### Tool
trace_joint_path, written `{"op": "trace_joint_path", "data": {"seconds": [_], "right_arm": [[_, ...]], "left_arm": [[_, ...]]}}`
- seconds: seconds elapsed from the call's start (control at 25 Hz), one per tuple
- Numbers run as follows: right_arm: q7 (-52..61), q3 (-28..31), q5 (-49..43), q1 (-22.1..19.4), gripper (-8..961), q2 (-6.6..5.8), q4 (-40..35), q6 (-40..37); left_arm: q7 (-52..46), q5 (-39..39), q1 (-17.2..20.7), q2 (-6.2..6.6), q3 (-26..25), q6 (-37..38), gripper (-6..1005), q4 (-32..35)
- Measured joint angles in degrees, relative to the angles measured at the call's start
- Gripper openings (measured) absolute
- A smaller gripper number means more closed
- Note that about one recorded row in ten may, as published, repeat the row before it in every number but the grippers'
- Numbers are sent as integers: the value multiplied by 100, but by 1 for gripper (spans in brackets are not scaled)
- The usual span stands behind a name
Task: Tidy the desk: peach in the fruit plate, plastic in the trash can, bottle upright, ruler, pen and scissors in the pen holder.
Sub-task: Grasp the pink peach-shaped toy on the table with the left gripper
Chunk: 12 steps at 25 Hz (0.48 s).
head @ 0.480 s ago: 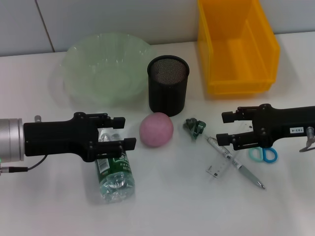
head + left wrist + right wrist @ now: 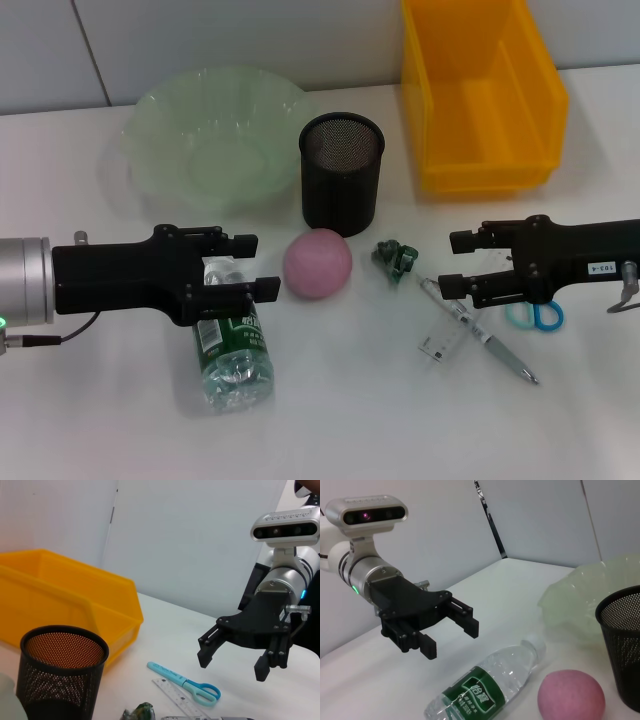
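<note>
Head view: the left gripper (image 2: 248, 265) is held spread above the lying bottle (image 2: 230, 345), left of the peach (image 2: 317, 263). The right gripper (image 2: 456, 262) is spread, empty, above the ruler (image 2: 447, 337).

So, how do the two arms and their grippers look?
Both grippers, left gripper and right gripper, are matte black with blocky fingers. Each arm has a silver cylindrical wrist carrying a silver camera bar. The left has a thin black cable and a green light; the right has a small white label.
</note>
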Motion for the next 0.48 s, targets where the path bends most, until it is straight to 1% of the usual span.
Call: {"op": "trace_joint_path", "data": {"seconds": [0.48], "right_arm": [[6, 0, 0, -55, 823, 22, 2, -49]], "left_arm": [[-15, -3, -31, 9, 33, 2, 659, 16]]}}
